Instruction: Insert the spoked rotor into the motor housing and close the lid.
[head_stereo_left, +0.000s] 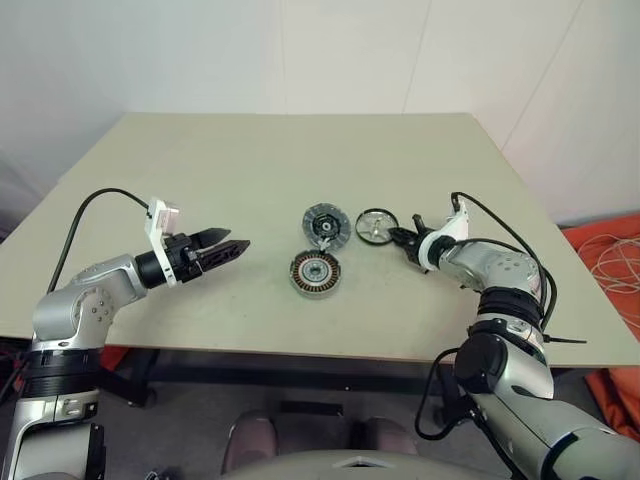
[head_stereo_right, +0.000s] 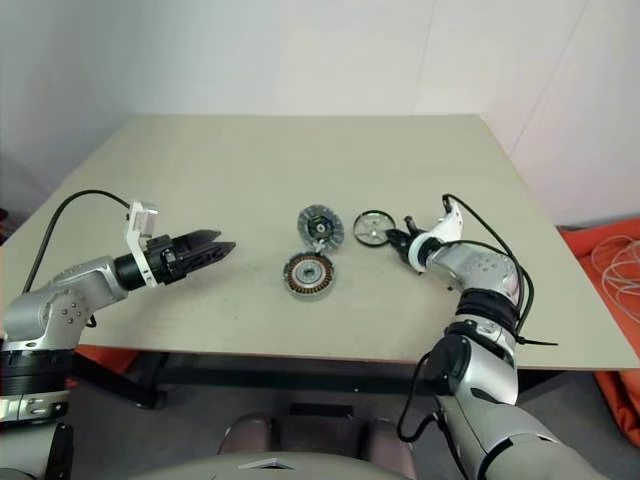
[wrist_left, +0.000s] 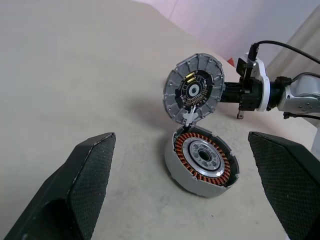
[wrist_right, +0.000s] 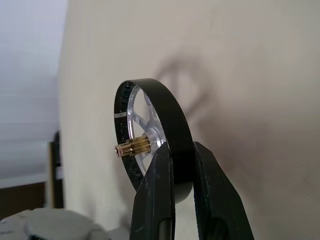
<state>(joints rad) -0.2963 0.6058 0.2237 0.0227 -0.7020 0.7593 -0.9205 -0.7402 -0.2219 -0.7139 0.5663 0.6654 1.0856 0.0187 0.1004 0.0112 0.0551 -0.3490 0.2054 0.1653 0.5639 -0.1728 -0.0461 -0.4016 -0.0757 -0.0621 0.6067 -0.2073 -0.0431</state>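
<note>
The spoked rotor (head_stereo_left: 376, 226), a black-rimmed wheel with silver spokes and a small brass gear at its hub (wrist_right: 131, 148), is held nearly flat just over the table. My right gripper (head_stereo_left: 403, 237) is shut on its rim (wrist_right: 175, 150). Left of the rotor lies the lid (head_stereo_left: 325, 225), its dark hub facing up (wrist_left: 194, 89). The motor housing (head_stereo_left: 315, 273) sits just in front of the lid, with its copper coils (wrist_left: 202, 160) showing. My left gripper (head_stereo_left: 235, 248) hangs open to the left of the housing, well apart from it, with nothing between its fingers (wrist_left: 85, 180).
The beige table (head_stereo_left: 200, 180) has bare surface on all sides of the parts. Its front edge runs some way below the housing. An orange mat with cables (head_stereo_left: 610, 260) lies on the floor to the right. White walls stand behind the table.
</note>
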